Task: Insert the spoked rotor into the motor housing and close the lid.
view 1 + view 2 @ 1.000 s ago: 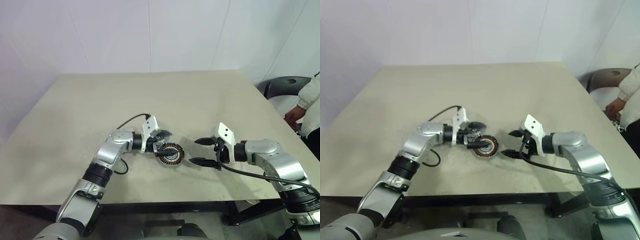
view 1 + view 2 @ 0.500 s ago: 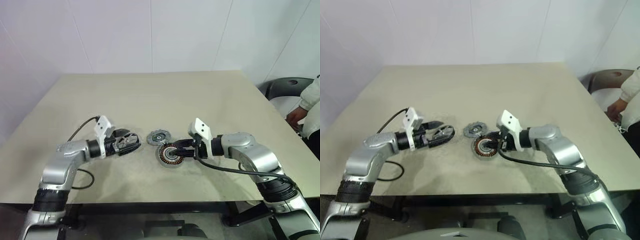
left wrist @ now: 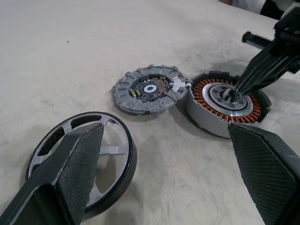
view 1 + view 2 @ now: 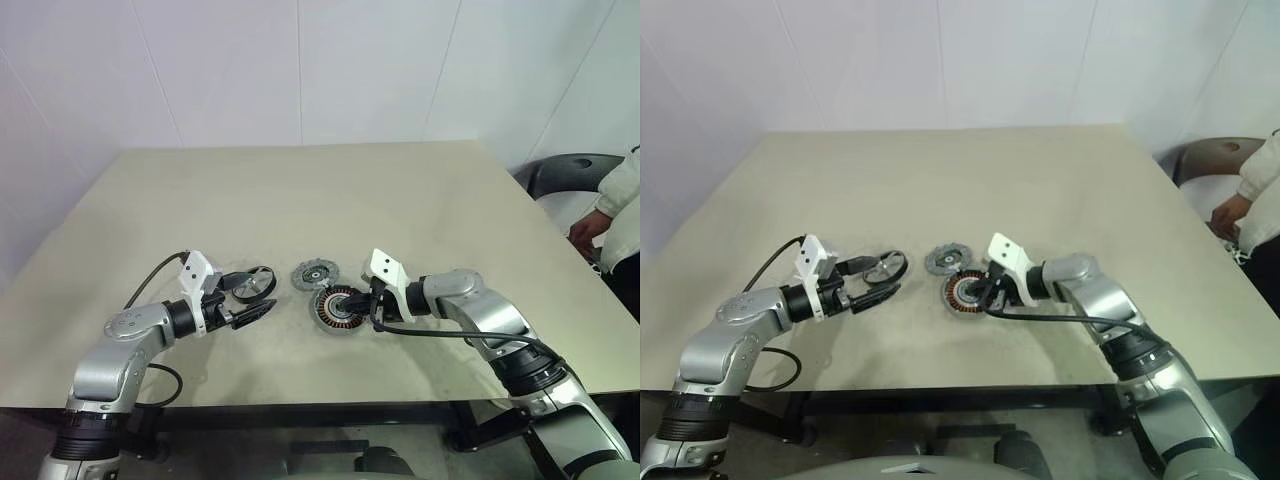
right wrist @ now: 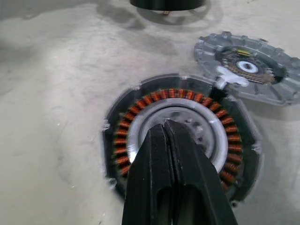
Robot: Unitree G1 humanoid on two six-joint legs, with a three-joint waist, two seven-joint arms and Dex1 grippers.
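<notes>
Two risks: my right gripper, shut empty on the housing centre, could shove it; my wide left gripper could nudge the rotor.

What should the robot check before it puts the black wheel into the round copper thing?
1. Motor housing flat on the table, windings up: ok.
2. Right pincer out of the housing: not ok, it is shut with its tips over the silver centre.
3. Left pincer open for a grab: ok.
4. Spoked rotor gripped: not ok, it lies on the table by one finger.
5. Lid off the housing: ok, it lies beside it, rims touching or nearly so.
</notes>
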